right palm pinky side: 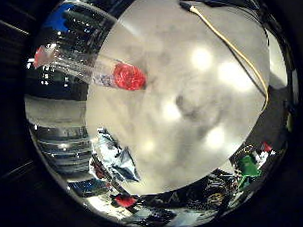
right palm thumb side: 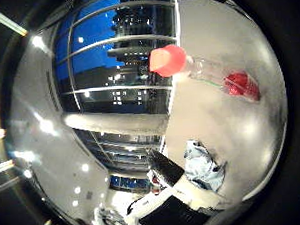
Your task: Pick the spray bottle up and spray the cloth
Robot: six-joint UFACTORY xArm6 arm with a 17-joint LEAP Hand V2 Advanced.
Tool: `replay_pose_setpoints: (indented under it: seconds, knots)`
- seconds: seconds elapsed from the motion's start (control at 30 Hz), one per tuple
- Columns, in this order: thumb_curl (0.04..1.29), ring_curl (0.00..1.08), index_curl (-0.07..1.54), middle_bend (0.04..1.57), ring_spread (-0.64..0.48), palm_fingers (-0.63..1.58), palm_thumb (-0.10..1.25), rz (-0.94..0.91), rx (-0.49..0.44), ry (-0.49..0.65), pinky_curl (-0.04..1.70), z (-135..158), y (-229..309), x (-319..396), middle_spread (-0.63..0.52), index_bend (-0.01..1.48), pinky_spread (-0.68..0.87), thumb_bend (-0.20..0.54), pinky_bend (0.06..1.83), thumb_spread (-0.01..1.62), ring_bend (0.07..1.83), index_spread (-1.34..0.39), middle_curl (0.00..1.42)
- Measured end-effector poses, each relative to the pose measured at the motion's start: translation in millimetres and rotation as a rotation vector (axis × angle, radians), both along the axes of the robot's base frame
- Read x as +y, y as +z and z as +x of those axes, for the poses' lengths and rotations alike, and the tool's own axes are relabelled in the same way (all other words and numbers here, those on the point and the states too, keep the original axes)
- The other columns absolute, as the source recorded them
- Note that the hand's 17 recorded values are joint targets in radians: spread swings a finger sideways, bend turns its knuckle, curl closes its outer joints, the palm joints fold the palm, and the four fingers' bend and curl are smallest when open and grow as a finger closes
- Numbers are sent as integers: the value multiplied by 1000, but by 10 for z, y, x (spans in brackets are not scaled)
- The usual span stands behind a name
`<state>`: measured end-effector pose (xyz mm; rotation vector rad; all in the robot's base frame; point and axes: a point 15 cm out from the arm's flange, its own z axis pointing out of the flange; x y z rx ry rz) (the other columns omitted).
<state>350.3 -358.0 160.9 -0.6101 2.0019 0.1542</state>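
1. Spray bottle [right palm thumb side: 203, 70] has not been picked up, as far as I can judge: it stands free on the pale table [right palm pinky side: 201, 116], and nothing of the robot hand is curled round it or touching it in either palm view.
2. Whether the hand's fingers are spread or pressed together I cannot tell. A white and black part at the edge of the thumb side view may belong to the hand, but it does not show how the fingers are set.
3. Neither the bottle nor the cloth fills much of either view, so the palm is probably some way off the table and not yet closing in for a grasp.
4. The bottle is clear-bodied with a red cap and something red inside near its base. It stands by the table's edge, with the dark window wall behind it.
5. The cloth [right palm thumb side: 205, 165], a crumpled pale blue one, lies on the same table near that edge, apart from the bottle with bare table between them.
6. A yellow cord [right palm pinky side: 234, 48] runs over the far part of the table, well apart from both.
7. Everything is left to do: reach the bottle, close on it, lift it, aim it at the cloth and spray.
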Motion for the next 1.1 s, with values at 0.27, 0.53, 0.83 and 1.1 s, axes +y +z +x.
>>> replay_pose_setpoints:
  seconds: [0.27, 0.53, 0.83, 1.1]
  knots:
    - [296, 265, 266, 195, 191, 36, 526, 0, 15, 25, 311, 172, -135, 40, 163, 155, 374, -26, 412, 1011, 324, -173, 327]
    - [296, 264, 268, 199, 188, 51, 530, -1, 5, 34, 309, 402, -202, -63, 161, 153, 374, -24, 406, 1010, 326, -164, 330]
    - [301, 272, 263, 262, 171, 187, 556, 10, 2, 66, 300, 709, -232, -36, 114, 149, 375, -25, 377, 1011, 385, -150, 354]
    - [323, 362, 289, 526, -27, 849, 660, -1, 3, 146, 281, 1058, -224, 269, -43, 185, 146, -7, 410, 1004, 730, -237, 451]
